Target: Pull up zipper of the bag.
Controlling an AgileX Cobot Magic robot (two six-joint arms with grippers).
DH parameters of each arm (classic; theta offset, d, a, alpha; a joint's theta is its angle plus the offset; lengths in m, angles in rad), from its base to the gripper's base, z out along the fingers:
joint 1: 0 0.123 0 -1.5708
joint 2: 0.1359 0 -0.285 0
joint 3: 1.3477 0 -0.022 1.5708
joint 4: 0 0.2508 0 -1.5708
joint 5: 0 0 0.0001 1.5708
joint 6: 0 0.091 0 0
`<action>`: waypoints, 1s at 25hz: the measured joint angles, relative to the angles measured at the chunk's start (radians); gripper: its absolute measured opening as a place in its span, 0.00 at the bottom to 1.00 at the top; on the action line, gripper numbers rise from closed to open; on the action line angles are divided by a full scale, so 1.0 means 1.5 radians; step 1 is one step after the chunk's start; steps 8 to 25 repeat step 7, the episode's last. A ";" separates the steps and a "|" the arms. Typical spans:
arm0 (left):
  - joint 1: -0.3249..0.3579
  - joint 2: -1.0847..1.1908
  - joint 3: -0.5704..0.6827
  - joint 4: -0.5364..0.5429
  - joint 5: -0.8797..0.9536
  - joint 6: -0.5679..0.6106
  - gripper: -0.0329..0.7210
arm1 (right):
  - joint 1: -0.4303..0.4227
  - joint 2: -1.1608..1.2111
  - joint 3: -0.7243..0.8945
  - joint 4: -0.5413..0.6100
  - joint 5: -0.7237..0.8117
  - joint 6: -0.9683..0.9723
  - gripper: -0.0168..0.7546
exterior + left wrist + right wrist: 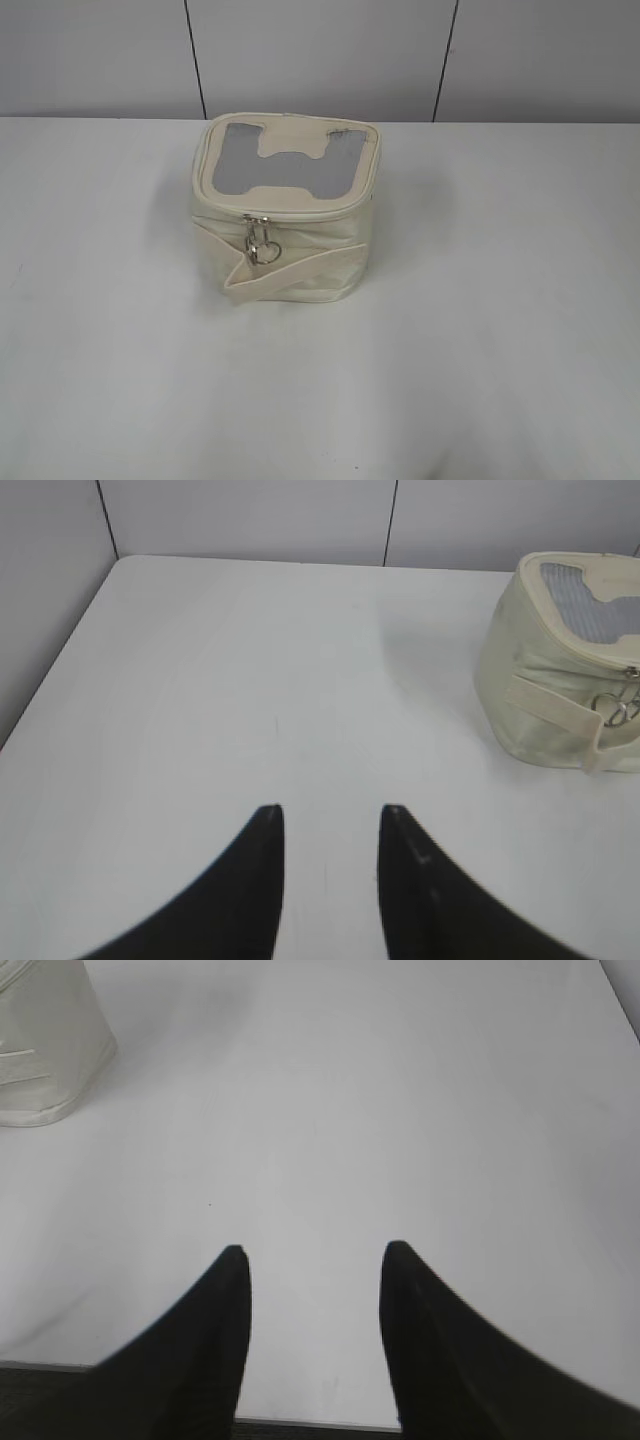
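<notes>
The cream bag (285, 220) stands upright near the middle of the white table, with a grey window panel on its lid. Its zipper runs under the lid rim; the silver pull and ring (259, 243) hang at the front, above the slanting strap band. In the left wrist view the bag (545, 695) is at the far right, with the pull (615, 708) near the frame edge. In the right wrist view only a bag corner (45, 1045) shows at top left. My left gripper (330, 812) and right gripper (312, 1252) are open, empty and well short of the bag. Neither shows in the exterior view.
The white table (500, 330) ends at a grey panelled wall (320, 55) behind the bag. Its left edge shows in the left wrist view (60, 660). Its near edge lies just under the right gripper (310, 1424).
</notes>
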 joint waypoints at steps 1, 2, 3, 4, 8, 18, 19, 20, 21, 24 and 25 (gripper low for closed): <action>0.000 0.000 0.000 0.000 0.000 0.000 0.39 | 0.000 0.000 0.000 0.000 0.000 0.000 0.47; 0.000 0.000 0.000 0.000 0.000 0.000 0.39 | 0.000 0.000 0.000 0.000 0.000 0.000 0.47; 0.000 0.000 0.000 0.000 0.000 0.000 0.39 | 0.000 0.000 0.000 0.000 0.000 0.000 0.47; 0.000 0.000 0.000 0.000 0.000 0.000 0.39 | 0.000 0.000 0.000 0.000 -0.001 0.000 0.47; 0.000 0.000 0.000 0.000 0.000 0.000 0.39 | 0.000 0.000 0.000 0.000 -0.001 0.000 0.47; 0.000 0.000 0.000 0.000 0.000 0.000 0.39 | 0.000 0.000 0.000 0.000 -0.001 0.000 0.47; 0.000 0.000 0.000 0.000 0.000 0.000 0.39 | 0.000 0.000 0.000 0.000 -0.001 0.000 0.47; 0.000 0.000 0.000 0.000 0.000 0.000 0.39 | 0.000 0.000 0.000 0.000 -0.001 0.000 0.47; 0.000 0.000 0.000 0.000 0.000 0.000 0.39 | 0.000 0.000 0.000 0.000 -0.001 0.000 0.47; 0.000 0.000 0.000 0.000 0.000 0.000 0.39 | 0.000 0.000 0.000 0.000 -0.001 0.000 0.47; 0.000 0.000 0.000 0.000 0.000 0.000 0.39 | 0.000 0.000 0.000 0.000 -0.001 0.000 0.47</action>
